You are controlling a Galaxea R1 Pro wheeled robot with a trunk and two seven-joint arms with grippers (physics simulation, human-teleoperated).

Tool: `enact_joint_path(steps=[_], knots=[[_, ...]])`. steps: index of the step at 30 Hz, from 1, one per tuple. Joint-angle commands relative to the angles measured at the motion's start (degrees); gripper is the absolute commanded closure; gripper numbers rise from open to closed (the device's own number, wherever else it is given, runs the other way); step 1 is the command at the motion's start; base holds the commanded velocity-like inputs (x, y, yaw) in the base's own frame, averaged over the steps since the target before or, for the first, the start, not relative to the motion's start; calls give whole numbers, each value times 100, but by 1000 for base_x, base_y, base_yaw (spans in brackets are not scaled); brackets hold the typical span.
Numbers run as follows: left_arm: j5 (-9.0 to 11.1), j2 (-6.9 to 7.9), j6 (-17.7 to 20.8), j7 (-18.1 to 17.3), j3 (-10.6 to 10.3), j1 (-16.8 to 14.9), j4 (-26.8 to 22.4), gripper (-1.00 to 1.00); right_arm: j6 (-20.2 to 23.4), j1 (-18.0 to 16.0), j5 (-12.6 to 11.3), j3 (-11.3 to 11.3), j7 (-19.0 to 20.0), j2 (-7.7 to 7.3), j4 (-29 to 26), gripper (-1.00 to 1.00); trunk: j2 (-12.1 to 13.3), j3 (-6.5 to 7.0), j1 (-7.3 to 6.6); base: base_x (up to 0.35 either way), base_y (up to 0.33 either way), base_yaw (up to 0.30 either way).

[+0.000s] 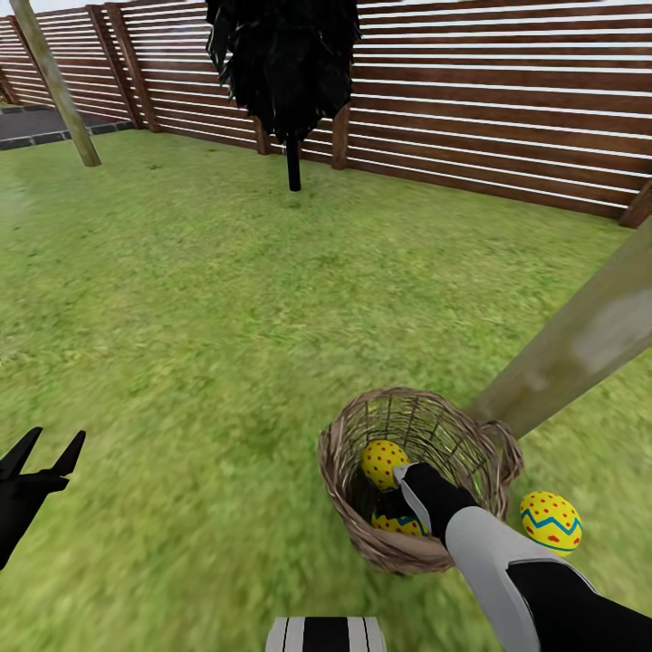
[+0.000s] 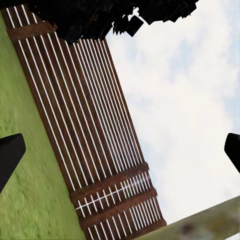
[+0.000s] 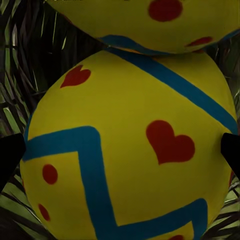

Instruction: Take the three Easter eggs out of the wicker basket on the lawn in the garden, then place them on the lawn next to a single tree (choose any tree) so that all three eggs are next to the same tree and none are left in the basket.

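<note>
**A:** Reaching into the wicker basket (image 1: pixel 412 552) goes the right arm; the right hand (image 1: pixel 394 500) is down among the eggs; the basket stands upright on the lawn (image 1: pixel 199 344), right at the foot of the pale leaning tree (image 1: pixel 580 340).

**B:** Two eggs in there; one egg (image 1: pixel 382 460) sits high against the inner wall, the lower egg (image 1: pixel 395 522) is half hidden under the arm; a third egg (image 1: pixel 551 522) lies out on the grass just beside the basket and near the trunk.

**A:** Right wrist view now; the lower egg (image 3: pixel 127 150) fills the gap, a dark fingertip (image 3: pixel 10 160) at either side; spread wide, both tips at the shell's edges; contact I cannot tell.

**B:** And the other basket egg (image 3: pixel 155 22) rests right against it; wicker weave behind.

**A:** Left hand (image 1: pixel 43 453) hangs off to the side over bare grass, well apart from the basket; fingers parted, nothing between them.

**B:** Its wrist view looks at the slatted fence (image 2: pixel 85 125), sky, and black foliage; that dark column tree (image 1: pixel 285 63) stands by the fence at the far edge.
</note>
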Motion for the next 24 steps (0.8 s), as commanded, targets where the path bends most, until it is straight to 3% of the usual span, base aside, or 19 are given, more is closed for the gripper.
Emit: enact_joint_path(steps=[1,17,24], knots=[[12,0,57,-11,-1,-3,-1,-100,33,-1,43,11,14,1,-11,100,-2,-4,-1,0,0,0],[12,0,57,-11,0,-3,1,-100,33,-1,45,11,14,1,-11,100,8,151,-19,0,0,0],[12,0,57,-11,-5,-3,-1,-100,33,-1,43,11,14,1,-11,100,8,151,-19,0,0,0]])
